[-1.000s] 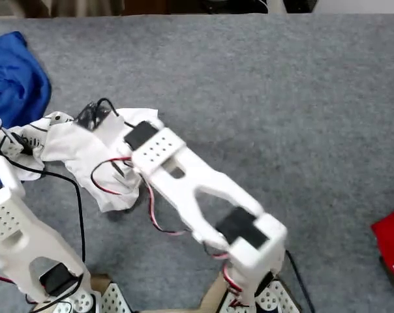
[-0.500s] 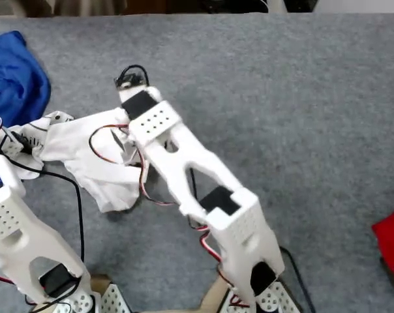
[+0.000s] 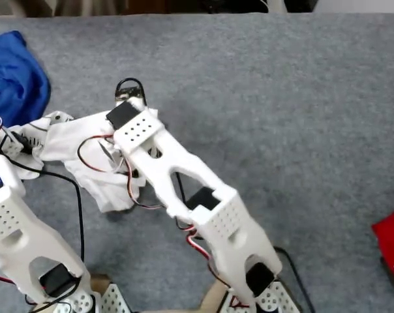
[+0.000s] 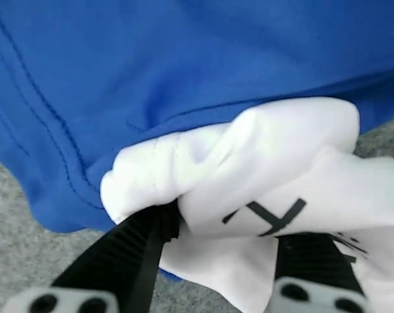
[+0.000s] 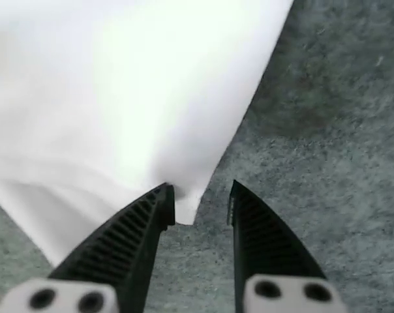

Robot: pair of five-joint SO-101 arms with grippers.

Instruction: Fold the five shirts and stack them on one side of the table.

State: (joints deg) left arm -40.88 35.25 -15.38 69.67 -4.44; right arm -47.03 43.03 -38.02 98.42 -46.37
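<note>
Right arm (image 3: 184,176) is hanging outstretched over crumpled white cotton shirt (image 3: 73,140). Right gripper (image 5: 200,192) is standing slightly parted, hem corner between jaws. Left gripper (image 4: 226,228) is part open around the shirt's fold beside blue fabric shirt (image 4: 151,65).

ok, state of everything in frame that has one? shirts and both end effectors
left end effector: part open at the white shirt
right end effector: open, straddling a corner of the white shirt
white shirt: unfolded, crumpled, one end bunched at the left end effector
blue shirt: unfolded, heaped at the table's left side
red item: at the right side, cut off; folded or not, cannot tell
</note>
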